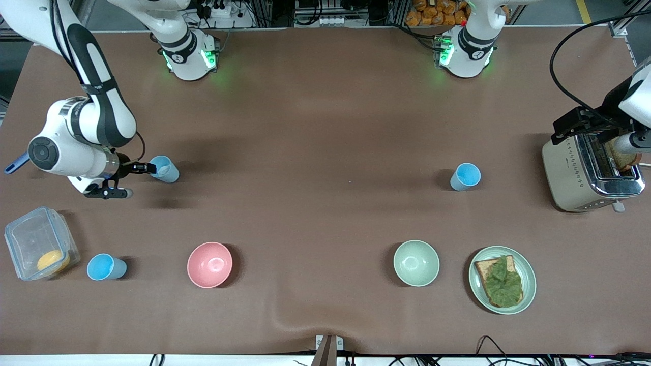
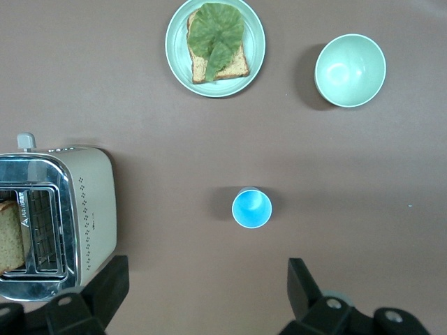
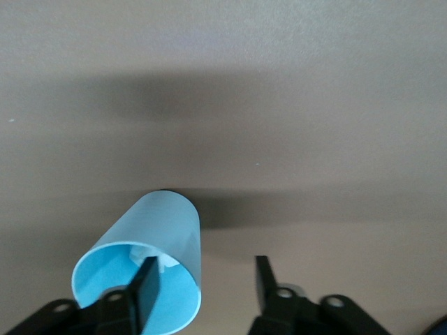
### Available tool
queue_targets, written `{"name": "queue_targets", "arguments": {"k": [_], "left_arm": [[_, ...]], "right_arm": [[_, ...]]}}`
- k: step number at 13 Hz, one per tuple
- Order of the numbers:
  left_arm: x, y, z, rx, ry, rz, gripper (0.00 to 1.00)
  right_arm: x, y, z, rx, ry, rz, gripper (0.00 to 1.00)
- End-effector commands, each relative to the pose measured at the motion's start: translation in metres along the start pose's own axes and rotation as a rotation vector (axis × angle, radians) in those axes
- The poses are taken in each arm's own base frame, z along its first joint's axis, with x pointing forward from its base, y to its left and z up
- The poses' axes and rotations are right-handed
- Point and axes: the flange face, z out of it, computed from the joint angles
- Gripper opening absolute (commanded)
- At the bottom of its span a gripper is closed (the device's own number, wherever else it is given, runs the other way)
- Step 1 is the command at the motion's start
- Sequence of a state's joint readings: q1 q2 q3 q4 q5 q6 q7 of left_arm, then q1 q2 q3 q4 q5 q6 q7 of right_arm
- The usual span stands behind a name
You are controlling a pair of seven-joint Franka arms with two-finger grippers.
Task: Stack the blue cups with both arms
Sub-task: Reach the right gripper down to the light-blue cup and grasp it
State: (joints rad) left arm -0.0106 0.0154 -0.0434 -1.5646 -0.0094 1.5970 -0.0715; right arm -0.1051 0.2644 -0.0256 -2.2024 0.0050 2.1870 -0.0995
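The right gripper [image 1: 133,179] stands with its jaws spread, one finger inside a smooth, tapered light-blue plastic cup [image 1: 165,169] and one outside, not clamped. The left gripper [image 2: 202,289] hangs wide open and empty over the table beside the smooth cream-sided toaster [image 1: 590,173], with a second blue cup [image 1: 466,176] nearby. A third cup [image 1: 105,267] stands by the clear plastic container [image 1: 38,249].

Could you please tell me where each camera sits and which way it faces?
Front view: high across the table, facing the right arm and left arm.
Left wrist view: looks down on toaster and nearby blue cup; open left gripper shows.
Right wrist view: close on another blue cup; open right gripper straddles its wall.
Shared: front and left wrist views both show the toaster.
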Motion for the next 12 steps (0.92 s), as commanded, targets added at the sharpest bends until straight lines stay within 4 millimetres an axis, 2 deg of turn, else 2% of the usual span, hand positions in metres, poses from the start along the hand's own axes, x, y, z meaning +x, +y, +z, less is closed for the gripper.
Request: {"name": "queue_targets", "arguments": {"k": [1, 2, 3, 4, 5, 6, 7, 10, 12], "left_arm": [[0.002, -0.001, -0.005, 0.030, 0.014, 0.003, 1.00], [0.002, -0.001, -0.005, 0.030, 0.014, 0.003, 1.00], [0.002, 0.000, -0.005, 0.030, 0.014, 0.004, 1.00], [0.002, 0.000, -0.005, 0.030, 0.014, 0.004, 1.00], [0.002, 0.000, -0.005, 0.030, 0.014, 0.004, 1.00], [0.002, 0.001, -0.005, 0.030, 0.014, 0.006, 1.00], [0.002, 0.002, -0.005, 0.029, 0.014, 0.007, 1.00], [0.002, 0.001, -0.005, 0.030, 0.014, 0.006, 1.00], [0.002, 0.000, -0.005, 0.030, 0.014, 0.004, 1.00]], "right_arm": [[-0.001, 0.002, 0.006, 0.012, -0.011, -0.004, 0.26], [-0.001, 0.002, 0.007, 0.027, -0.010, 0.007, 0.25], [-0.002, 0.002, 0.007, 0.055, -0.009, 0.016, 0.19], [-0.002, 0.001, 0.008, 0.071, -0.011, 0.005, 0.05], [-0.002, 0.001, 0.013, 0.094, -0.039, 0.014, 0.00], [0.000, -0.001, 0.011, 0.116, -0.060, 0.023, 0.00], [0.004, -0.011, 0.001, 0.128, -0.083, 0.020, 0.00], [0.019, -0.055, -0.045, 0.160, -0.121, -0.004, 0.00], [0.023, -0.120, -0.072, 0.167, -0.130, 0.048, 0.00]]}}
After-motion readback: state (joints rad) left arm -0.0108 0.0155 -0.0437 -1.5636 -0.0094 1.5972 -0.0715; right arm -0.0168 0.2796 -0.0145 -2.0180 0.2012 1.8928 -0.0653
